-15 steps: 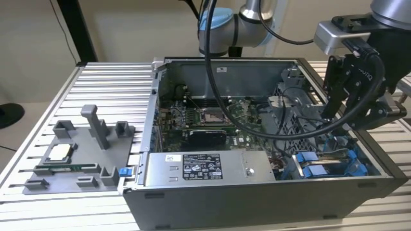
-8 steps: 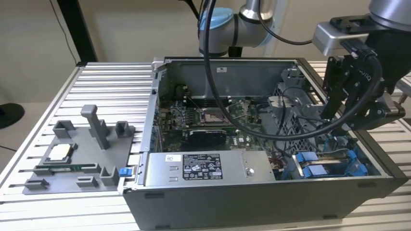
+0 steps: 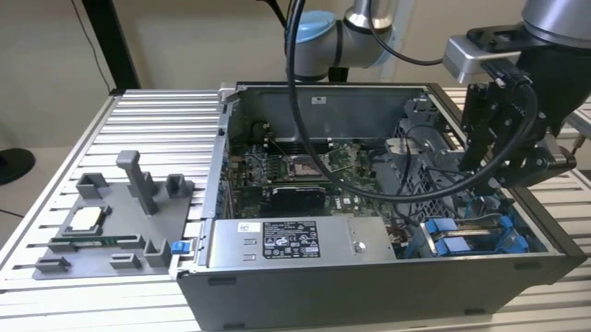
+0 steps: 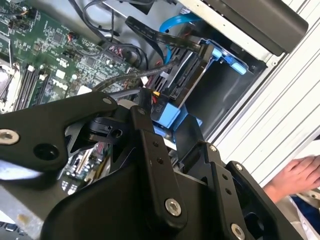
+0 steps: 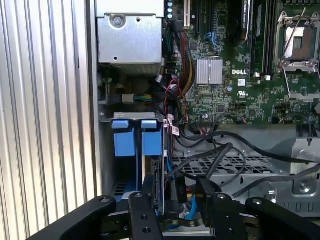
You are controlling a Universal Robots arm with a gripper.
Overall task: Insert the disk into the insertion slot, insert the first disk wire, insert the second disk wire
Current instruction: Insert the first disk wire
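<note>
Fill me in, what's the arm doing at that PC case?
The Universal Robots arm's gripper is above the open computer case, over the insertion slot with blue tabs, in the corner beside the power supply box. The disk in its blue carrier sits at that slot, below the gripper, with loose black cables next to it. Whether it is fully seated, or any wire plugged in, can't be told.

Ribbed aluminium table (image 3: 157,117). Bearing: one open computer case (image 3: 369,290), lying on its side, directly beneath the gripper (image 3: 506,181); one grey fixture plate (image 3: 93,261) with upright holders, well apart from the jaws, beyond the case's wall.
</note>
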